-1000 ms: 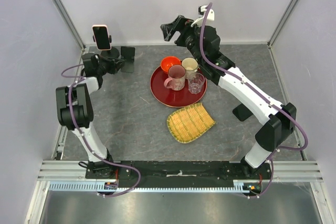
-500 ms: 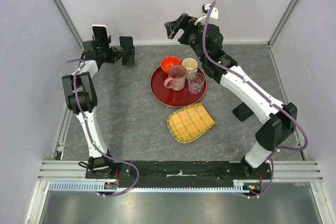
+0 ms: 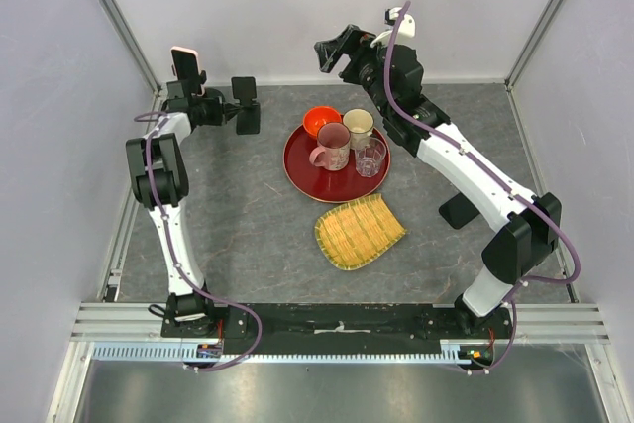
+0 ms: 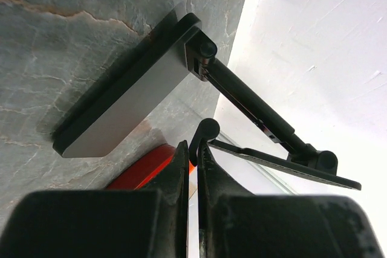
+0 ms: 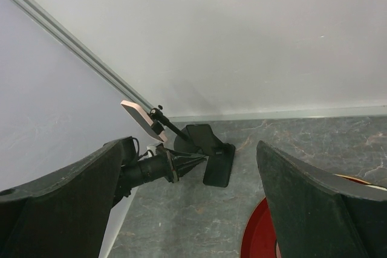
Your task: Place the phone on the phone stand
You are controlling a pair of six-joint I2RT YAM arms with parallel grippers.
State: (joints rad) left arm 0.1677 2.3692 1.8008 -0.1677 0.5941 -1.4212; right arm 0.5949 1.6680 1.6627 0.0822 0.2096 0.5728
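Observation:
The phone (image 3: 185, 64), with a pink edge, stands upright on a thin black rod at the back left corner; it also shows in the right wrist view (image 5: 139, 119). The black folding phone stand (image 3: 246, 104) sits just right of it, with its base flat (image 4: 121, 101) and its cradle plate raised on a hinged arm. My left gripper (image 3: 230, 106) is shut on the cradle's hooked lip (image 4: 205, 130). My right gripper (image 3: 332, 50) is open and empty, high over the back of the table, facing the stand (image 5: 217, 161).
A red round tray (image 3: 297, 160) holds an orange bowl (image 3: 321, 122), two mugs (image 3: 333, 146) and a glass (image 3: 369, 157). A woven bamboo tray (image 3: 360, 231) lies nearer. A black block (image 3: 456, 211) sits at the right. Walls close the back and sides.
My left arm has come down and its gripper has reached the stand, which shifted slightly right. The right gripper has drifted a little right.

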